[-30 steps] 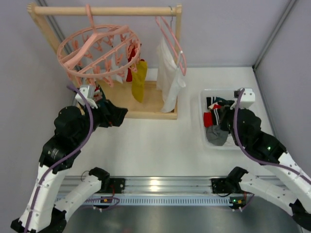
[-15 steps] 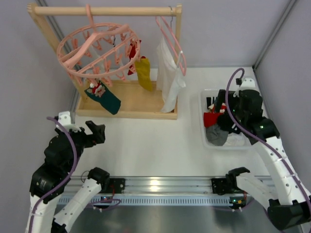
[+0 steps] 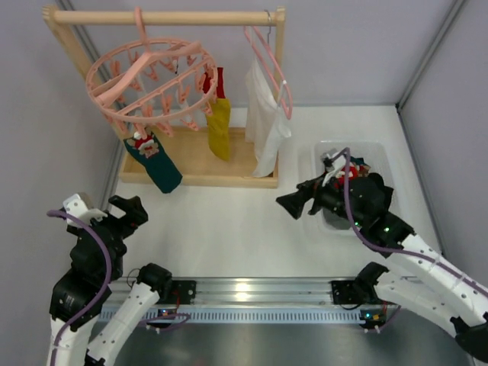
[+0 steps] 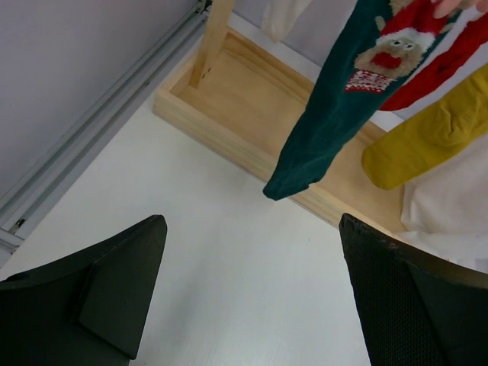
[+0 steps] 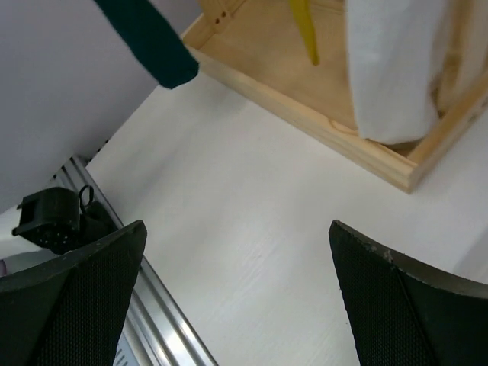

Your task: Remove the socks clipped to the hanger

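The round pink hanger hangs from the wooden rack's bar. Three socks stay clipped to it: a dark teal one with a red-white pattern, a mustard yellow one and a red one. My left gripper is open and empty, well above the table near the rack's front left corner. My right gripper is open and empty over the table's middle, pointing left, with the teal sock's toe and the yellow sock ahead of it.
The wooden rack's base tray lies under the hanger. A white cloth hangs on a thin pink clothes hanger. A clear bin at the right holds loose socks. A metal rail runs along the near edge.
My left arm has drawn back from the hanger to the near left. My right arm has left the bin and swung left over the table, its jaws opened. The hanger swings slightly.
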You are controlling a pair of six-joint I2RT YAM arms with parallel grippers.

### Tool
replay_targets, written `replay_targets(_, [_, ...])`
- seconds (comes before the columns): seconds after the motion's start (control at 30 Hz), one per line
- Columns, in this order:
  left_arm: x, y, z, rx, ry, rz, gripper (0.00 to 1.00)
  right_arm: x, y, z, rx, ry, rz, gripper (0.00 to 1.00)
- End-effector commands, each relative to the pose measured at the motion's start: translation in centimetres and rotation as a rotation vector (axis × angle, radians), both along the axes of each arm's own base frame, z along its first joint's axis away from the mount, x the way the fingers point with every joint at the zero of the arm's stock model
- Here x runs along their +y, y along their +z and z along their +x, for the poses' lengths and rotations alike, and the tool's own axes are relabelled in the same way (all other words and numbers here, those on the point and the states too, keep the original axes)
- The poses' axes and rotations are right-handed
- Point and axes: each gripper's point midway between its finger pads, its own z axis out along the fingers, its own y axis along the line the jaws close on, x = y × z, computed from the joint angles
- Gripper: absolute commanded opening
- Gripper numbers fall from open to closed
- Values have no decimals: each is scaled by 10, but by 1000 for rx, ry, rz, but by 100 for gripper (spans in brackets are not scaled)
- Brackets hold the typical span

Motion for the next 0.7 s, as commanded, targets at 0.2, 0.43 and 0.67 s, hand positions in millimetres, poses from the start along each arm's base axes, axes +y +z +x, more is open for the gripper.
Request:
replay_targets(0.2, [10,-9,3,-16,100,-49,98,136,20,9,-177,-7,-47,99])
replay_targets(0.43, [9,-12,6,-4,101,-43,98,235,-4,37,-172,36,-109,100])
replay_targets(0.67, [8,-12,7,-5,93,-43,98,315,-13,73,-215,39,-111,99])
